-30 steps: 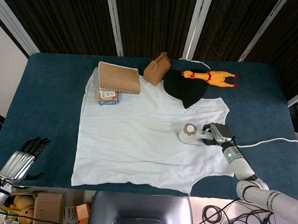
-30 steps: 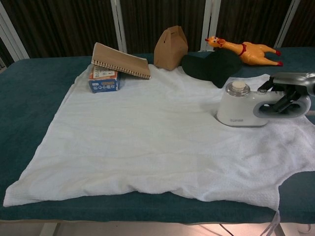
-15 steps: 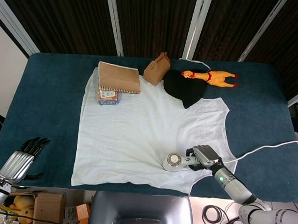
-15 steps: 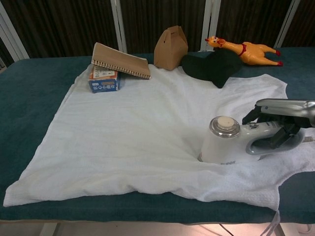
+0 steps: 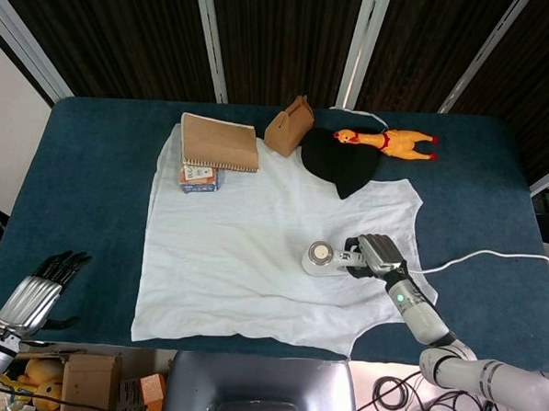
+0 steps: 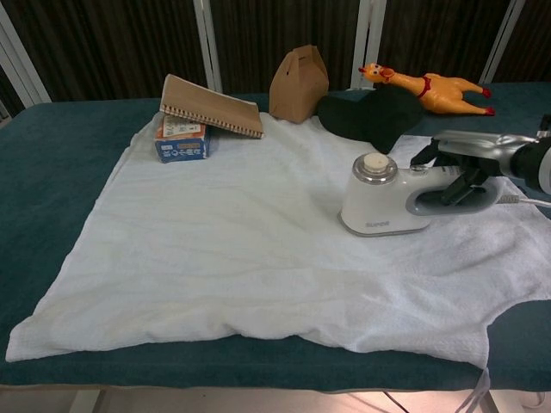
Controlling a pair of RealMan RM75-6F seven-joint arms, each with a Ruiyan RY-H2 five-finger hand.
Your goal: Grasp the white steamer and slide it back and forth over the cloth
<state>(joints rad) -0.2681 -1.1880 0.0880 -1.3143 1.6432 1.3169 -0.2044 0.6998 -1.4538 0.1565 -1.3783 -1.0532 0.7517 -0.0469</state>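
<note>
The white steamer (image 5: 321,258) (image 6: 379,204) stands upright on the white cloth (image 5: 244,250) (image 6: 241,249), right of its middle. My right hand (image 5: 375,255) (image 6: 461,165) grips the steamer's grey handle from the right, fingers wrapped around it. A white cord (image 5: 479,259) trails from the steamer toward the table's right edge. My left hand (image 5: 42,290) hovers over the table's near left corner, fingers apart, holding nothing; the chest view does not show it.
At the back of the blue table (image 5: 91,187) lie a brown notebook (image 5: 220,141) on a small blue box (image 5: 199,177), a brown paper carton (image 5: 290,125), a black cap (image 5: 339,163) overlapping the cloth, and a yellow rubber chicken (image 5: 387,140).
My right hand has slid the steamer over the cloth: from the right it came toward the near edge, then moved back away from me to its present spot. The left hand stayed still.
</note>
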